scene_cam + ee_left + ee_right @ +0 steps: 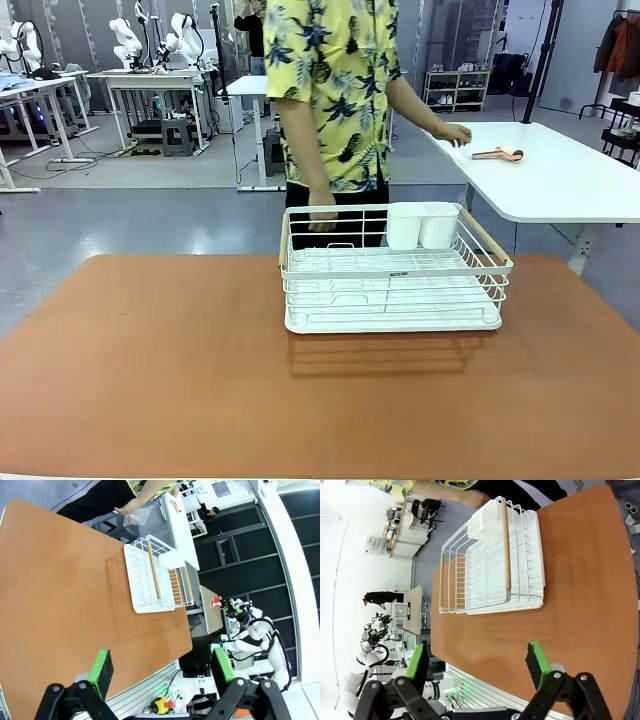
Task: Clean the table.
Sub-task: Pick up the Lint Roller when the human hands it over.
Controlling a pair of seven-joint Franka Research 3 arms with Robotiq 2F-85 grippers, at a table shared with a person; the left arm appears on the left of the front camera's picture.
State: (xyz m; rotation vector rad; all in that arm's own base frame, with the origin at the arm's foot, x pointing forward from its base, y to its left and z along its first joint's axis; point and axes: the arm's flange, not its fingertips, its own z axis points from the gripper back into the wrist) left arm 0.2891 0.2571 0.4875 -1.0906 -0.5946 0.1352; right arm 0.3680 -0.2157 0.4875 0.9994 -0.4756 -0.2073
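Observation:
The reddish-brown table (pixel 160 370) spreads across the front view with a white wire dish rack (pixel 392 270) at its far middle. The table (pixel 50 595) and the rack (pixel 155 575) also appear in the left wrist view, where my left gripper (pixel 162 667) hangs open above the near edge, nothing between its green pads. In the right wrist view my right gripper (pixel 479 665) is open and empty too, high over the table (pixel 580 600) with the rack (pixel 492 565) ahead of it. A person in a yellow patterned shirt (pixel 330 90) stands at the far side, one hand (pixel 322 215) hanging behind the rack.
A white cup holder (pixel 421 225) sits in the rack's far right corner. A white table (pixel 550 175) stands at the back right; the person's other hand (pixel 452 134) rests on it near a pink tool (pixel 499 154).

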